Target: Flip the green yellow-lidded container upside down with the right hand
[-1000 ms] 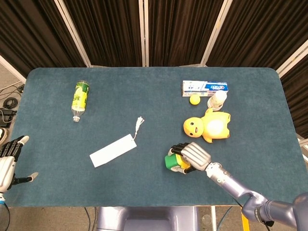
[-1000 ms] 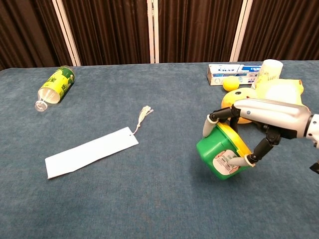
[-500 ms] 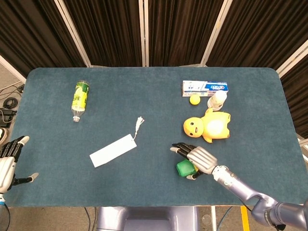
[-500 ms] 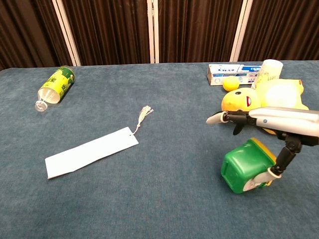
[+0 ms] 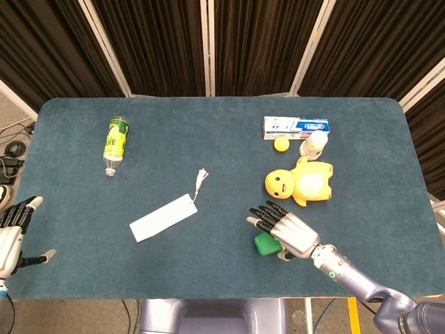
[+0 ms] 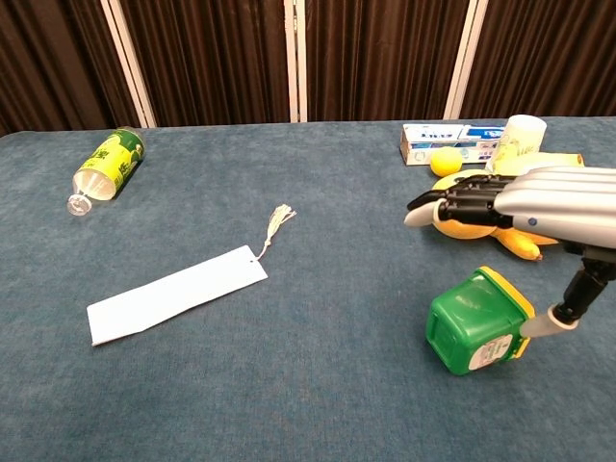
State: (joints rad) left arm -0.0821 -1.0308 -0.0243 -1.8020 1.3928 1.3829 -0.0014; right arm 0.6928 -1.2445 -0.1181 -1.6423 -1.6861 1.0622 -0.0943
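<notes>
Your right hand (image 6: 539,197) hovered above the green container (image 6: 474,320), fingers spread, grasping nothing (thumb tip beside its yellow lid (image 6: 507,290), contact unclear). The chest view showed the container tipped on the table (image 6: 289,385); the head view alone showed your left hand (image 5: 12,233), open.

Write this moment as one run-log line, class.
right hand: open, above container | green container: released, tipped on table | left hand: idle, open

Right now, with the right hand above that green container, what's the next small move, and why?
Probably lower the right hand and close on the green container again. It lies tilted on the table, its yellow lid facing sideways to the right rather than down, so the flip looks unfinished. The fingers are spread above it, holding nothing; only the thumb tip is near its side.
</notes>
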